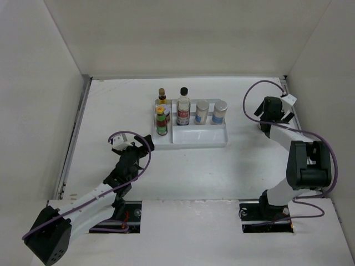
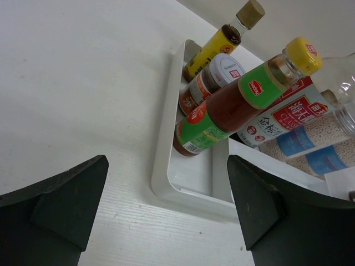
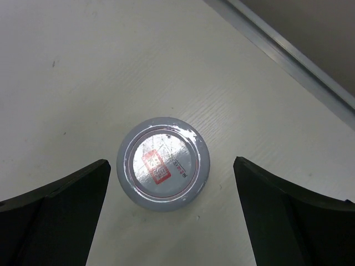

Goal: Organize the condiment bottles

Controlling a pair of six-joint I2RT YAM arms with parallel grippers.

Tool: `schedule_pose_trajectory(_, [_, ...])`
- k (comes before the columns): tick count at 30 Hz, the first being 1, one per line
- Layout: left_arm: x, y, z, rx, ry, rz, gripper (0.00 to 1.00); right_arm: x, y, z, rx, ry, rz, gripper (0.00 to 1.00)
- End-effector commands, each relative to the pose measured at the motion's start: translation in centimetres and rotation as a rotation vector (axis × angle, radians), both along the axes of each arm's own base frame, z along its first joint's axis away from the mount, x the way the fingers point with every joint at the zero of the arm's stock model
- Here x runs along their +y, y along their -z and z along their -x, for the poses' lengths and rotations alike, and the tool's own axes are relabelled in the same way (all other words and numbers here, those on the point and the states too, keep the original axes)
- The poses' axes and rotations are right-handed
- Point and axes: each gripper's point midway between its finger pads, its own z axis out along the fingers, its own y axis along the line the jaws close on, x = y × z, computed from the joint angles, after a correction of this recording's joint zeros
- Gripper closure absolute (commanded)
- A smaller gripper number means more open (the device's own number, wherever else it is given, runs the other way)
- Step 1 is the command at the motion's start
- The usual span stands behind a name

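Seen from above, the lone jar [image 3: 163, 163] escapes us, because the right gripper [image 1: 273, 113] covers it. The right wrist view gives us only its silver lid, with the body hidden beneath. In the left wrist view, we find the two blue-labelled jars [image 2: 319, 138] cut by the right edge, and the green bottle [image 2: 233, 108] masks part of the tall clear bottle [image 2: 285, 113].

From high behind my bases the top camera overlooks the whole white table [image 1: 111, 111], sharing the white divided plastic tray [image 1: 191, 143] with my low, close left-wrist camera, while my right-wrist camera looks straight down, near, on a round silver-lidded jar [image 3: 162, 163].
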Motion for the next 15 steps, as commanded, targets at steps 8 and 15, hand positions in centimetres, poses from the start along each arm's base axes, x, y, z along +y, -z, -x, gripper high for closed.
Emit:
schedule_pose_trajectory(8, [-0.5,-1.2,-0.1,-0.046,0.015,0.045,0.1,0.4,0.8,-3.2,-0.06,-0.015,-0.066,0.3])
schedule_pose_trajectory(15, [-0.6,-1.3,-0.2,-0.048,0.016,0.047,0.1,3.7,-4.1,-1.0,-0.173,-0.036,0.039,0.48])
